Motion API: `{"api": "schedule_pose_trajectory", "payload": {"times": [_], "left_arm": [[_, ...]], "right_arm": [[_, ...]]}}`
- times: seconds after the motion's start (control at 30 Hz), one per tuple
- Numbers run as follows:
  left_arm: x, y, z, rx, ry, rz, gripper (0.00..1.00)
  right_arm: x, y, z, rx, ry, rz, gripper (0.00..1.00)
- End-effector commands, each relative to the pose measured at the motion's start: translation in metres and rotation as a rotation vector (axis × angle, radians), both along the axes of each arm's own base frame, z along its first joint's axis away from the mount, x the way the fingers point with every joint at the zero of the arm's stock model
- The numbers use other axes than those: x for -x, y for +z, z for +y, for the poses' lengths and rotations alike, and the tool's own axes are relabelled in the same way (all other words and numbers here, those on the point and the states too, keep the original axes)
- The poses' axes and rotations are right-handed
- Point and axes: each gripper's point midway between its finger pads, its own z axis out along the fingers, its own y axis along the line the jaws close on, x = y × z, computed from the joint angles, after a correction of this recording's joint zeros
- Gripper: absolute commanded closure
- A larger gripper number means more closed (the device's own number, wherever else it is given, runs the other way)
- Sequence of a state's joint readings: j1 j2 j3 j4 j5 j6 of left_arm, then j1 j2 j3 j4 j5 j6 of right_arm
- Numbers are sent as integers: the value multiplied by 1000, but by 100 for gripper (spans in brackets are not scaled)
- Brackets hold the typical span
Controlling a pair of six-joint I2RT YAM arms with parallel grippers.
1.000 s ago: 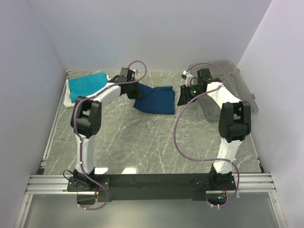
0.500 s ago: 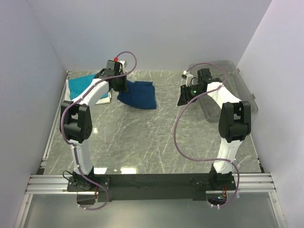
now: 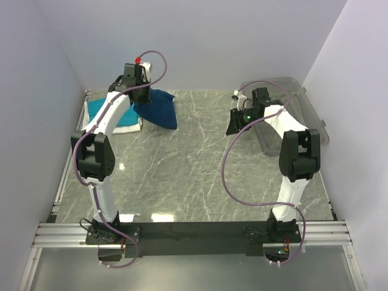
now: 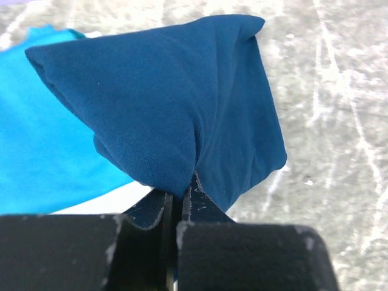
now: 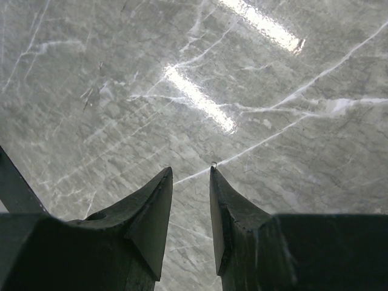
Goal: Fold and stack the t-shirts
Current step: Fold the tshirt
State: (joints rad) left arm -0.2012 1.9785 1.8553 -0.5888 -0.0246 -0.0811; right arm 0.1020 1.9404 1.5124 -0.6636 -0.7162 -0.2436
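Left wrist view shows the left gripper [image 4: 180,197] with its jaws pressed together on a bunched fold of the navy t-shirt [image 4: 182,103], which droops from the pinch at the far left corner of the table [image 4: 339,121]. It covers part of the teal t-shirt [image 4: 36,145], which lies on the white t-shirt [image 4: 112,199]. The right gripper [image 5: 191,182] hovers over bare table near the clear bin [image 3: 303,100] at the far right edge, jaws a little spread and holding nothing. The step in hand looks like setting the navy one onto the stack. To do it well, carry the bundle fully over the teal cloth, lower it until it rests flat and square with the edges beneath, and only then let go, so the fold neither springs open nor slides off
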Motion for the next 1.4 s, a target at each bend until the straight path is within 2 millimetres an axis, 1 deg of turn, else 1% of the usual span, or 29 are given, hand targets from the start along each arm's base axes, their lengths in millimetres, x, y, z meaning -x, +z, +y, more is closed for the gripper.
{"api": "schedule_pose_trajectory", "payload": {"times": [0.0, 0.07, 0.17, 0.27, 0.43, 0.53, 0.6, 0.63, 0.73, 0.83, 0.87, 0.9, 0.97, 1.07, 1.13, 1.17, 1.23, 1.27, 1.37], "left_arm": [[-18, 29, 15, -39, 11, -90, 100], [-21, 29, 22, -62, 18, -95, 100], [-27, 39, 38, -101, 37, -127, 100], [-32, 48, 48, -121, 34, -153, 100], [-41, 55, 59, -158, 8, -180, 100], [-45, 63, 73, -171, 17, -207, 100], [-47, 64, 78, -176, 12, -219, 100], [-47, 64, 85, -171, 13, -220, 100], [-48, 61, 96, -162, 28, -214, 100], [-45, 61, 115, -165, 59, -212, 100], [-44, 63, 114, -162, 59, -215, 100], [-42, 65, 138, -153, 104, -220, 100], [-42, 65, 137, -134, 98, -221, 100], [-41, 63, 150, -119, 115, -218, 100], [-40, 60, 154, -102, 121, -213, 100], [-40, 59, 159, -97, 131, -211, 100], [-39, 59, 161, -65, 130, -215, 100], [-38, 59, 168, -57, 141, -216, 100], [-38, 53, 170, -20, 132, -206, 100]], "right_arm": [[-5, 15, 3, -35, 5, -51, 61], [-5, 16, 4, -40, 7, -48, 61], [-5, 12, 3, -38, 6, -39, 61], [-4, 10, 3, -38, 8, -33, 61], [-3, 7, 4, -42, 9, -23, 61], [-3, 6, 4, -44, 10, -19, 61], [-3, 6, 4, -43, 10, -19, 61], [-3, 5, 4, -41, 10, -18, 61], [-3, 4, 4, -40, 9, -18, 61], [-3, 2, 4, -39, 9, -12, 61], [-3, 2, 4, -39, 9, -12, 61], [-3, 1, 4, -41, 10, -7, 61], [-3, 1, 5, -43, 12, -5, 61], [-3, 0, 4, -41, 13, -3, 61], [-2, -1, 4, -42, 14, -2, 61], [-2, -2, 4, -41, 14, -1, 61], [-2, -3, 4, -40, 15, 1, 61], [-1, -4, 4, -40, 15, 4, 61], [0, -4, 4, -42, 17, 2, 61]]}}
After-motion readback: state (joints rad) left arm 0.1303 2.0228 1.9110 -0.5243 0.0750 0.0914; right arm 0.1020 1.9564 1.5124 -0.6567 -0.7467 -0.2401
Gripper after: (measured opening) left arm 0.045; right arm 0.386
